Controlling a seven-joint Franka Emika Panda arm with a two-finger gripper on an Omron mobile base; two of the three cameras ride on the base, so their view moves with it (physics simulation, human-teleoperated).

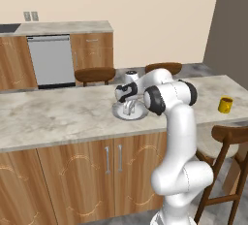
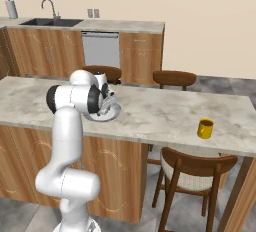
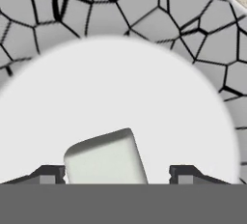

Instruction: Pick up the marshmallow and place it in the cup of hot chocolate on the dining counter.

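Claw [image 3: 116, 177] low, straddling marshmallow [image 3: 106, 158], maybe touching

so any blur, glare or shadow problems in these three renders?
Left base view: flat even light, slightly soft, no glare on the dining counter. Right base view: the same; the cup of hot chocolate is crisp. Hand view: the marshmallow is soft-edged against the plate, whose centre is bright white.

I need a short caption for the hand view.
Gripper over plate, marshmallow between its fingertips.
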